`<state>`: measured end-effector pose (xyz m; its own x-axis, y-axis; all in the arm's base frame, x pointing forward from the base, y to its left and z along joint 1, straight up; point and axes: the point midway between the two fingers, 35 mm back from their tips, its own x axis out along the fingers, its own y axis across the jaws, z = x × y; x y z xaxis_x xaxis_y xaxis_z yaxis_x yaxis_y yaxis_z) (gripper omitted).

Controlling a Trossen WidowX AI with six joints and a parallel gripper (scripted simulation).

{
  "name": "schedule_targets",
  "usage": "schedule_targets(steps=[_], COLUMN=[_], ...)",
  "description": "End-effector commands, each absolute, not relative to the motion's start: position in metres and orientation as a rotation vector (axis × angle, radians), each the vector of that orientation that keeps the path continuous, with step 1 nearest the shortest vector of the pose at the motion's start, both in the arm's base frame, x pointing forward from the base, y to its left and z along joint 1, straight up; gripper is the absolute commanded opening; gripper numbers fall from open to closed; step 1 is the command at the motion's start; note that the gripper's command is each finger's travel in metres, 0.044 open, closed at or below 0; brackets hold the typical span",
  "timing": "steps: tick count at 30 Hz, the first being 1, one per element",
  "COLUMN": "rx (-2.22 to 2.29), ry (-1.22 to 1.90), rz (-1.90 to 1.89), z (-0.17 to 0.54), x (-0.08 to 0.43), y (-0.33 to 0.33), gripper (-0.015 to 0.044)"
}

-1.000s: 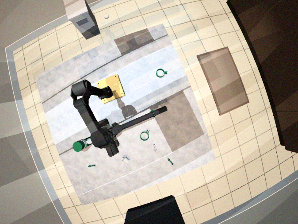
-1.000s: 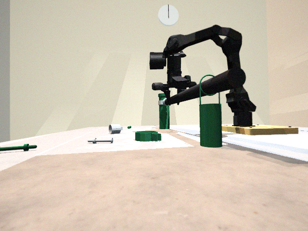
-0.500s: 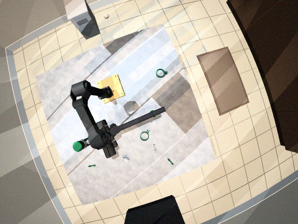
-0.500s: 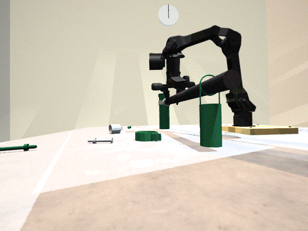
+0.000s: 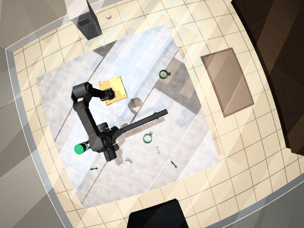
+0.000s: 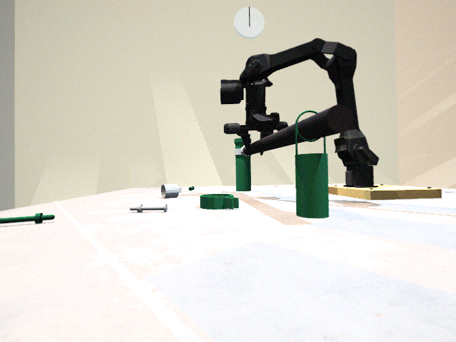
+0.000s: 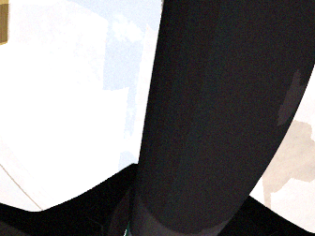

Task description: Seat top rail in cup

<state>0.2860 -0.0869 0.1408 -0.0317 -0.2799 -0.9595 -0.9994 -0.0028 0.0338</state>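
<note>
The gripper (image 5: 117, 132) (image 6: 254, 147), its fingers partway apart, is clamped on the black fence top rail (image 5: 143, 122) (image 6: 283, 138) (image 7: 211, 103) near its cut end. The rail passes through the green wire loop cap (image 5: 156, 115) (image 6: 296, 126), that end close to the white rail-end cup (image 6: 243, 150) on the big green post (image 5: 79, 148) (image 6: 243, 172); how far it is seated I cannot tell.

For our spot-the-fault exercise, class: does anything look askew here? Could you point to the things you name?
No: the black rail (image 5: 143, 121) (image 6: 279, 136) (image 7: 211, 108) is about level, its far end beyond the loop (image 6: 296, 126), the other toward the big post (image 5: 79, 148) (image 6: 243, 171); a fence rail normally looks level.
</note>
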Motion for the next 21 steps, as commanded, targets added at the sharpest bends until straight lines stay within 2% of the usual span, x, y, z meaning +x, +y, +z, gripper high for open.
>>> schedule_targets(steps=[1, 2, 18, 19, 21], rx=[-1.406, -1.406, -1.404, -1.404, -1.403], ry=[1.437, 1.437, 1.436, 1.435, 1.435], rz=[1.091, 1.091, 1.093, 1.093, 1.094], z=[0.141, 0.141, 0.155, 0.159, 0.166], x=[0.286, 0.286, 0.287, 0.287, 0.287], y=[-0.086, -0.086, -0.070, -0.066, -0.059], gripper=[0.0000, 0.0000, 0.0420, 0.0440, 0.0440])
